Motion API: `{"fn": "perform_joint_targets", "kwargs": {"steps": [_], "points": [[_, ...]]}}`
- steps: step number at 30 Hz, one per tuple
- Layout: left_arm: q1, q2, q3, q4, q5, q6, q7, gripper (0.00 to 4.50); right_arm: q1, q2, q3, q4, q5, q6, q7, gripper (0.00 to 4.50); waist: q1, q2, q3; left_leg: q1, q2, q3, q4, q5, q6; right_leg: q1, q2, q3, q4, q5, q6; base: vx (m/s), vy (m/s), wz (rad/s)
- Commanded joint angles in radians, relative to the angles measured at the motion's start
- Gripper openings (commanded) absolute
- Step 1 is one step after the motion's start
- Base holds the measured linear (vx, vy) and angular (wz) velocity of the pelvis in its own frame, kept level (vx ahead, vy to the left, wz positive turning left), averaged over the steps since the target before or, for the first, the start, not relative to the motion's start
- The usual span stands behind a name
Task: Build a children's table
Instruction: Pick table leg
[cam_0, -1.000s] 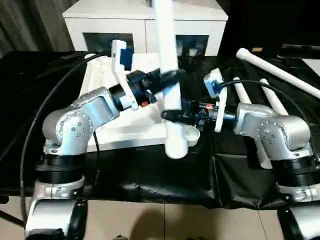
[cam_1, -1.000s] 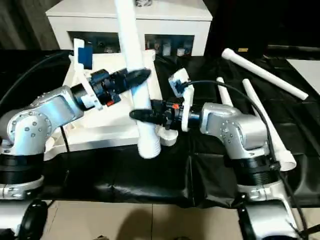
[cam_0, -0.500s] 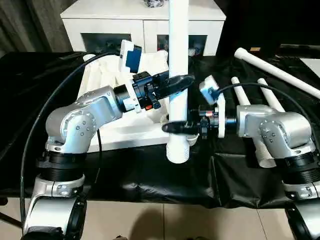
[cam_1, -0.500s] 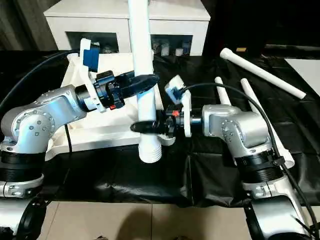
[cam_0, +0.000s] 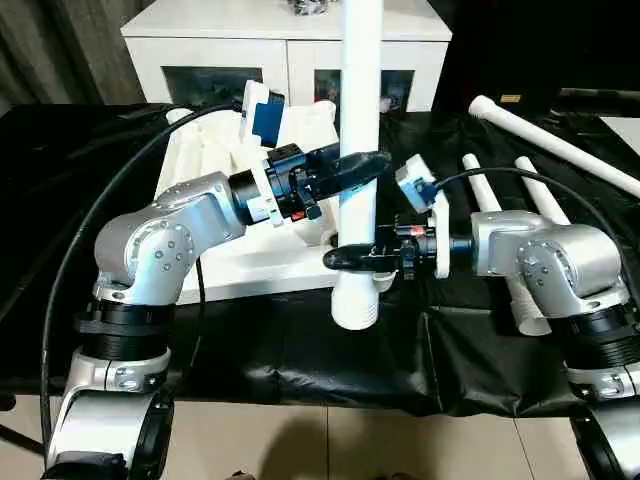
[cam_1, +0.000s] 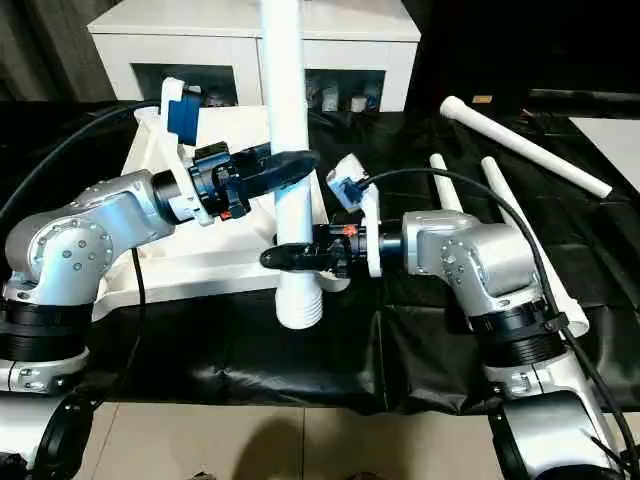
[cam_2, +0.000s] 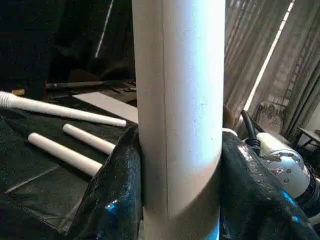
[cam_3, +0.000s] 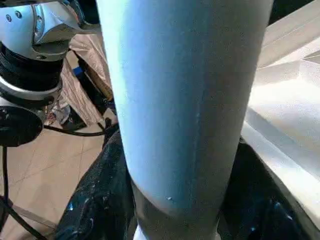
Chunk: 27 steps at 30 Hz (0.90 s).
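I hold one tapered white leg (cam_0: 359, 150) upright in both sets of jaws, the left gripper (cam_0: 352, 166) clamped higher on the tube, the right gripper (cam_0: 350, 258) closed round it lower down, near its ribbed end; that end hangs just beside the round corner socket (cam_0: 383, 271) at the near right of the upturned table top (cam_0: 215, 262), and I judge it not yet seated.

The risk as I see it: the tube is smooth, glossy plastic and my black fingers (cam_2: 120, 192) are slick, so it may slide or twist through the grip; if I lower it off-centre, the end could catch the socket rim and shove the light top across the black cloth on the bench (cam_0: 300, 360).

The top's underside is ribbed, matte white; three spare legs (cam_1: 520, 225) lie on the cloth to the right, long and round, free to roll.
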<state>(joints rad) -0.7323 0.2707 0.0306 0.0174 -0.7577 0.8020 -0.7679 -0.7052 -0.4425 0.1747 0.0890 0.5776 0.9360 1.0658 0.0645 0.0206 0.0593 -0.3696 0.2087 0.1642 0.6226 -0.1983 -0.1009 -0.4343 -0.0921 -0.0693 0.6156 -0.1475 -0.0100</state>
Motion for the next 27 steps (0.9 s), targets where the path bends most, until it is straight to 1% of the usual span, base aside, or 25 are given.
{"fn": "perform_joint_targets", "kwargs": {"steps": [1, 2, 3, 4, 5, 6, 7, 8, 11, 12, 13, 14, 15, 16, 17, 18, 19, 20, 21, 22, 23, 24, 25, 26, 27], "points": [[-0.027, 0.007, -0.002, -0.006, 0.006, -0.012, -0.017, 1.79, -0.008, -0.004, 0.000, 0.000, 0.001, 0.009, 0.001, 1.86, 0.006, -0.004, -0.083, -0.002, -0.003, 0.010, -0.068, -0.120, 0.024, 0.080, -0.025, 0.030, -0.062, -0.215, -0.205, 0.000, 0.000, 0.00], [-0.027, 0.007, -0.002, -0.004, 0.007, -0.014, -0.017, 1.79, -0.008, -0.004, 0.000, 0.000, 0.001, 0.008, 0.001, 1.86, 0.005, -0.004, -0.082, -0.002, -0.003, 0.010, -0.068, -0.120, 0.024, 0.081, -0.024, 0.030, -0.062, -0.213, -0.205, 0.000, 0.000, 0.00], [-0.031, 0.003, 0.005, 0.005, 0.021, -0.025, 0.006, 1.79, -0.006, -0.003, -0.002, -0.001, 0.000, 0.008, -0.003, 1.86, 0.006, -0.001, -0.082, -0.001, -0.002, 0.009, -0.068, -0.122, 0.023, 0.080, -0.025, 0.029, -0.061, -0.211, -0.207, 0.000, 0.000, 0.00], [-0.031, 0.003, 0.005, 0.005, 0.021, -0.025, 0.006, 1.79, -0.006, -0.003, -0.002, -0.001, 0.000, 0.008, -0.003, 1.85, 0.005, -0.003, -0.082, -0.001, -0.002, 0.010, -0.068, -0.122, 0.024, 0.080, -0.024, 0.030, -0.063, -0.207, -0.207, 0.000, 0.000, 0.00], [-0.035, -0.001, 0.020, 0.016, 0.006, -0.009, 0.018, 2.35, -0.003, -0.001, -0.008, 0.000, -0.003, 0.004, -0.015, 1.85, 0.005, -0.004, -0.083, -0.002, -0.003, 0.010, -0.068, -0.118, 0.024, 0.081, -0.024, 0.030, -0.060, -0.191, -0.213, 0.000, 0.000, 0.00], [-0.036, -0.002, 0.025, 0.020, 0.001, -0.005, 0.019, 2.49, -0.002, 0.000, -0.011, 0.002, -0.006, 0.002, -0.022, 1.85, 0.005, -0.004, -0.083, -0.002, -0.003, 0.010, -0.067, -0.115, 0.025, 0.081, -0.024, 0.030, -0.060, -0.188, -0.214, 0.000, 0.000, 0.00], [-0.033, 0.002, 0.026, 0.026, 0.006, -0.008, 0.018, 2.49, 0.001, 0.004, -0.020, 0.010, -0.019, -0.010, -0.048, 1.85, 0.005, -0.003, -0.083, -0.001, -0.004, 0.010, -0.067, -0.114, 0.024, 0.081, -0.023, 0.030, -0.061, -0.191, -0.213, 0.000, 0.000, 0.00], [-0.025, 0.009, 0.029, 0.037, 0.015, -0.019, 0.015, 2.52, 0.001, 0.014, -0.039, 0.037, -0.047, -0.031, -0.102, 1.84, 0.004, -0.002, -0.082, -0.003, -0.005, 0.010, -0.068, -0.113, 0.019, 0.081, -0.024, 0.029, -0.061, -0.200, -0.210, 0.000, 0.000, 0.00], [-0.010, 0.022, 0.027, 0.046, 0.027, -0.034, -0.002, 2.84, -0.001, 0.024, -0.055, 0.070, -0.085, -0.071, -0.161, 1.83, 0.001, -0.001, -0.083, 0.000, -0.006, 0.010, -0.069, -0.130, 0.006, 0.079, -0.024, 0.028, -0.064, -0.233, -0.196, 0.000, 0.000, 0.00], [0.000, 0.033, 0.019, 0.054, 0.049, -0.062, -0.018, 2.91, -0.004, 0.030, -0.066, 0.094, -0.106, -0.092, -0.197, 1.83, 0.002, 0.002, -0.083, 0.001, -0.006, 0.009, -0.069, -0.130, 0.005, 0.078, -0.024, 0.028, -0.065, -0.233, -0.195, 0.000, 0.000, 0.00], [0.018, 0.049, 0.007, 0.064, 0.081, -0.105, -0.044, 2.94, -0.003, 0.037, -0.078, 0.120, -0.134, -0.129, -0.245, 1.83, 0.001, 0.010, -0.082, 0.001, -0.005, 0.008, -0.070, -0.130, 0.001, 0.076, -0.026, 0.029, -0.066, -0.233, -0.195, 0.000, 0.000, 0.00], [0.026, 0.056, 0.002, 0.069, 0.094, -0.125, -0.057, 2.96, -0.002, 0.039, -0.083, 0.130, -0.148, -0.150, -0.266, 1.83, -0.001, 0.005, -0.083, 0.002, -0.006, 0.009, -0.070, -0.130, -0.005, 0.076, -0.024, 0.028, -0.067, -0.223, -0.195, 0.000, 0.000, 0.00], [0.036, 0.068, -0.012, 0.078, 0.121, -0.154, -0.068, 2.96, -0.001, 0.044, -0.093, 0.140, -0.152, -0.160, -0.288, 1.83, -0.002, 0.007, -0.084, 0.002, -0.006, 0.009, -0.070, -0.129, -0.008, 0.078, -0.024, 0.028, -0.064, -0.213, -0.198, 0.000, 0.000, 0.00], [0.053, 0.089, -0.051, 0.101, 0.184, -0.225, -0.085, 3.17, 0.002, 0.051, -0.105, 0.154, -0.166, -0.183, -0.323, 1.83, -0.001, 0.009, -0.083, 0.002, -0.006, 0.007, -0.072, -0.134, 0.000, 0.076, -0.022, 0.027, -0.069, -0.207, -0.193, 0.000, 0.000, 0.00], [0.062, 0.102, -0.078, 0.120, 0.228, -0.274, -0.094, 3.33, 0.003, 0.056, -0.112, 0.163, -0.173, -0.196, -0.346, 1.83, -0.003, 0.010, -0.084, 0.004, -0.006, 0.007, -0.072, -0.144, -0.001, 0.077, -0.022, 0.027, -0.066, -0.207, -0.187, 0.000, 0.000, 0.00], [0.074, 0.122, -0.127, 0.144, 0.287, -0.332, -0.115, 3.33, 0.003, 0.061, -0.118, 0.178, -0.186, -0.215, -0.373, 1.83, -0.005, 0.010, -0.085, 0.005, -0.006, 0.009, -0.071, -0.145, -0.002, 0.078, -0.021, 0.028, -0.063, -0.198, -0.188, 0.000, 0.000, 0.00], [0.079, 0.135, -0.157, 0.161, 0.321, -0.367, -0.128, 3.34, 0.003, 0.064, -0.119, 0.190, -0.197, -0.231, -0.390, 1.83, -0.003, 0.010, -0.085, 0.005, -0.006, 0.007, -0.072, -0.142, 0.002, 0.078, -0.023, 0.028, -0.066, -0.198, -0.187, 0.000, 0.000, 0.00], [0.083, 0.141, -0.189, 0.180, 0.352, -0.396, -0.136, 3.37, 0.003, 0.065, -0.117, 0.200, -0.210, -0.249, -0.406, 1.83, -0.006, 0.013, -0.085, 0.004, -0.006, 0.008, -0.072, -0.142, -0.001, 0.077, -0.023, 0.028, -0.062, -0.195, -0.184, 0.000, 0.000, 0.00], [0.091, 0.150, -0.250, 0.224, 0.406, -0.453, -0.164, 3.46, 0.004, 0.067, -0.117, 0.219, -0.232, -0.291, -0.428, 1.83, -0.004, 0.014, -0.086, 0.005, -0.004, 0.008, -0.072, -0.138, -0.004, 0.076, -0.025, 0.029, -0.060, -0.179, -0.191, 0.000, 0.000, 0.00], [0.095, 0.158, -0.315, 0.279, 0.460, -0.507, -0.197, 3.29, 0.008, 0.067, -0.118, 0.233, -0.247, -0.334, -0.435, 1.83, -0.003, 0.014, -0.086, 0.005, -0.006, 0.008, -0.073, -0.137, -0.002, 0.076, -0.024, 0.029, -0.062, -0.171, -0.195, 0.000, 0.000, 0.00], [0.091, 0.159, -0.350, 0.323, 0.498, -0.548, -0.207, 3.05, 0.011, 0.063, -0.114, 0.235, -0.257, -0.347, -0.437, 1.83, -0.005, 0.018, -0.085, 0.007, -0.007, 0.010, -0.072, -0.151, -0.001, 0.074, -0.022, 0.030, -0.065, -0.168, -0.196, 0.000, 0.000, 0.00], [0.087, 0.157, -0.362, 0.352, 0.522, -0.576, -0.215, 3.05, 0.012, 0.063, -0.113, 0.239, -0.265, -0.354, -0.437, 1.83, -0.006, 0.016, -0.087, 0.007, -0.007, 0.010, -0.071, -0.151, -0.003, 0.078, -0.023, 0.031, -0.060, -0.156, -0.199, 0.000, 0.000, 0.00], [0.087, 0.157, -0.362, 0.352, 0.522, -0.576, -0.215, 3.06, 0.012, 0.063, -0.113, 0.239, -0.265, -0.354, -0.437, 1.83, -0.005, 0.014, -0.088, 0.005, -0.007, 0.009, -0.072, -0.147, 0.000, 0.081, -0.023, 0.031, -0.059, -0.147, -0.202, 0.000, 0.000, 0.00], [0.076, 0.153, -0.377, 0.396, 0.549, -0.603, -0.222, 2.93, 0.016, 0.062, -0.113, 0.235, -0.269, -0.353, -0.436, 1.83, -0.004, 0.016, -0.088, 0.003, -0.006, 0.009, -0.071, -0.132, 0.002, 0.083, -0.025, 0.033, -0.056, -0.119, -0.216, 0.000, 0.000, 0.00], [0.066, 0.148, -0.388, 0.440, 0.569, -0.627, -0.241, 2.73, 0.021, 0.063, -0.116, 0.229, -0.270, -0.351, -0.436, 1.83, -0.006, 0.029, -0.087, 0.004, -0.007, 0.008, -0.071, -0.139, 0.001, 0.082, -0.025, 0.032, -0.055, -0.121, -0.219, 0.000, 0.000, 0.00]]}}
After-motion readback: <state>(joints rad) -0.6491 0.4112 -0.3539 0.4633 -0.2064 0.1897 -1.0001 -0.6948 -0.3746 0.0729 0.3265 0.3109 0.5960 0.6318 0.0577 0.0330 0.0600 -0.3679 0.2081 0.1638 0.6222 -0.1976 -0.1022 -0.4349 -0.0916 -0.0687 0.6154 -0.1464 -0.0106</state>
